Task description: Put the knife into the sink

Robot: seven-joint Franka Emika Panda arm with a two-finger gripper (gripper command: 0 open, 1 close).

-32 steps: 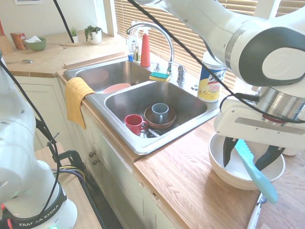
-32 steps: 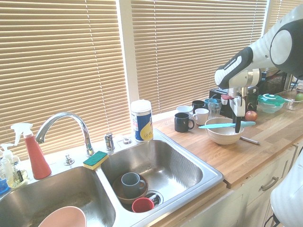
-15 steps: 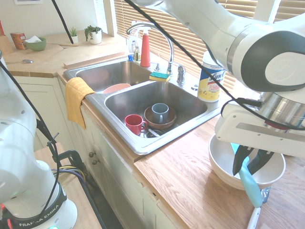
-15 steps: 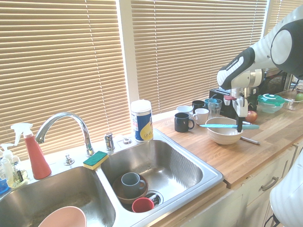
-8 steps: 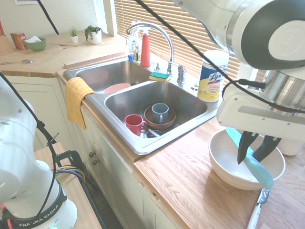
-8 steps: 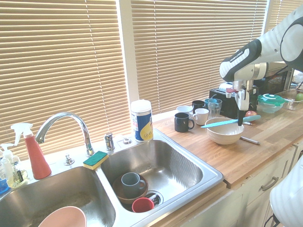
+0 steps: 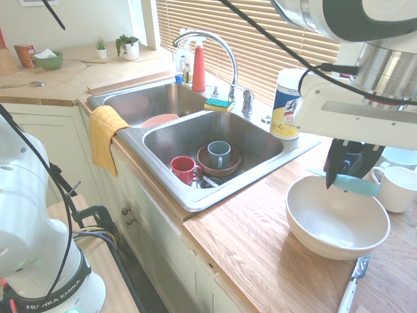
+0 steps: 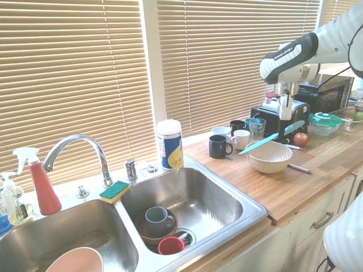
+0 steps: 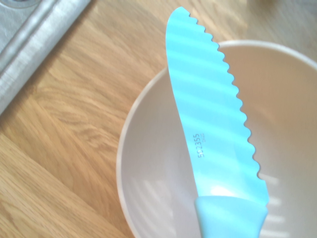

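Above the white bowl (image 7: 337,217) on the wooden tabletop (image 7: 260,248), the gripper (image 7: 350,171) has its jaws closed on the handle end of the knife (image 8: 271,137). The knife is up in the air and touches nothing but the jaws. In the second outside view it is tilted, with its tip low toward 8 o'clock, pointing to the sink (image 8: 195,198), and its handle high toward 2 o'clock. The wrist view shows its saw-tooth blade (image 9: 213,124) stretching across the bowl, with the tip just past the bowl's rim. The sink is well apart from the knife, off at about 10 o'clock from the bowl in the first outside view. Inside the near side of the sink sit a red cup (image 7: 184,168) and a brown bowl (image 7: 218,162) with a gray mug (image 7: 219,153) in it. A pink bowl (image 7: 159,120) sits in the far side. A slim silver tool (image 7: 353,282) lies on the wood at 5 o'clock from the white bowl. It looks like the picking-up step is done and the carrying step is in hand. Next, the arm needs to bring the knife over the sink's rim, keeping it clear of the tall spray can (image 7: 288,103) beside it, and then let go over a bare spot so it does not knock the cups.
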